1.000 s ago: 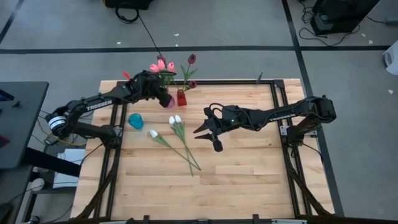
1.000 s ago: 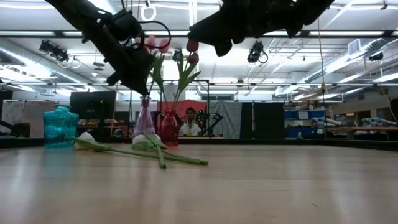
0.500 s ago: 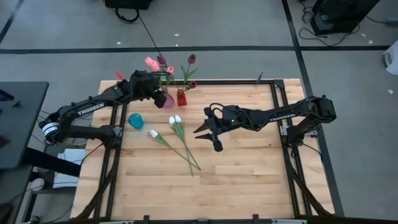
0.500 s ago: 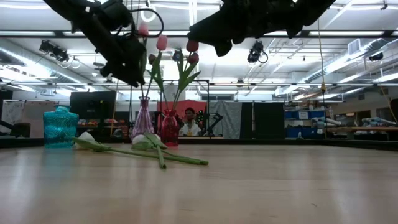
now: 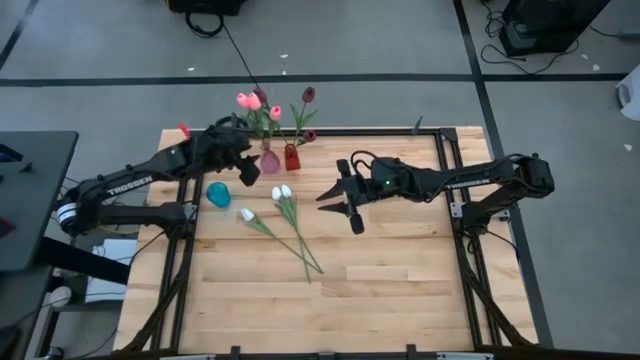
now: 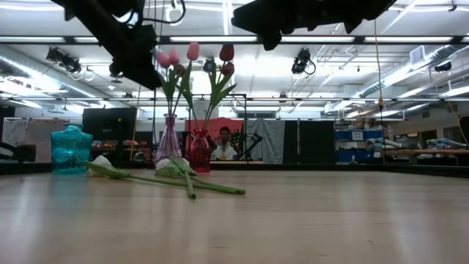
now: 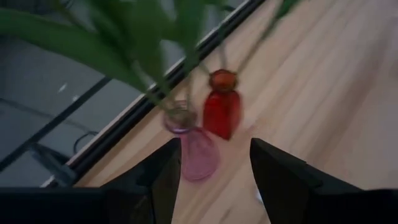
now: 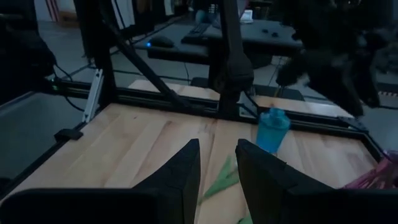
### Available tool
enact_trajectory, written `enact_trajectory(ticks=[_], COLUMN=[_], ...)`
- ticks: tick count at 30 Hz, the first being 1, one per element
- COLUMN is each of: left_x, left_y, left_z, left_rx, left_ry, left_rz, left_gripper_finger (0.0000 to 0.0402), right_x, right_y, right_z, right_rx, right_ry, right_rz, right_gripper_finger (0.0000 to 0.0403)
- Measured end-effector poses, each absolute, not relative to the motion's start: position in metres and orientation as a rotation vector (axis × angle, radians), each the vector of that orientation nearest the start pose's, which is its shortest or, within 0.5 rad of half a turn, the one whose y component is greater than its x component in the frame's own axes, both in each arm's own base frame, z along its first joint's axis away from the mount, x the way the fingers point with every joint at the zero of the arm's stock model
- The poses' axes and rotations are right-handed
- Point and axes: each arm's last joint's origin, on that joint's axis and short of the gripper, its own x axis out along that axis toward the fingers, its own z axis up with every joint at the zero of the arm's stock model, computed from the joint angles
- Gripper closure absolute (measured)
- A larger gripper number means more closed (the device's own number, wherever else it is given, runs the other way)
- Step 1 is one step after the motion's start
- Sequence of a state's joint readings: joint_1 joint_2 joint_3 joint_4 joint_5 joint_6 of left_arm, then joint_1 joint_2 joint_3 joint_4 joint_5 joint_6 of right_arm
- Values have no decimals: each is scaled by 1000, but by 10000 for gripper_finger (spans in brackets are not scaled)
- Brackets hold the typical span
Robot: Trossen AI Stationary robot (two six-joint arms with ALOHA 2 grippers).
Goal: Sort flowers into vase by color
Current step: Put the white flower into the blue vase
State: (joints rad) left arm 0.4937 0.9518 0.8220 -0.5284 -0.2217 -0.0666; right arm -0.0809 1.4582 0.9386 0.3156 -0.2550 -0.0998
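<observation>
Pink tulips stand with their stems in the pink vase by the far edge. Maroon tulips stand in the red vase beside it. Three white tulips lie flat on the table, stems running toward the near edge. My left gripper hovers open and empty just left of the pink vase, which shows beyond its fingers. My right gripper hangs open and empty above the table, right of the white tulips.
A blue vase stands left of the white tulips, below my left arm. A black frame rail runs along the far edge. The near half of the table is bare wood. A person sits far behind the table.
My left gripper has drawn back from the pink tulips' stems, up and toward the table's left and near side. One pink tulip has sunk lower among the others in the pink vase. My right gripper has risen a little and moved slightly toward the far edge.
</observation>
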Motion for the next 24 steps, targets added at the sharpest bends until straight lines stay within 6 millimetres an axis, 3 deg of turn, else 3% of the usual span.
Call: enact_trajectory(ticks=[4, 12, 19, 24], left_x=[163, 171, 181, 183], left_y=[75, 34, 22, 21], left_z=[282, 245, 233, 241], left_rx=[-128, -133, -174, -130], left_ry=[615, 402, 185, 82], left_rz=[621, 390, 316, 305], left_gripper_finger=[204, 204, 204, 203], right_x=[333, 366, 395, 414], right_y=[-12, 8, 16, 18], right_z=[262, 198, 169, 154], right_rx=[-38, -6, -89, -84], right_ry=[251, 440, 534, 598], right_rz=[202, 122, -43, -45], right_gripper_finger=[286, 286, 275, 229])
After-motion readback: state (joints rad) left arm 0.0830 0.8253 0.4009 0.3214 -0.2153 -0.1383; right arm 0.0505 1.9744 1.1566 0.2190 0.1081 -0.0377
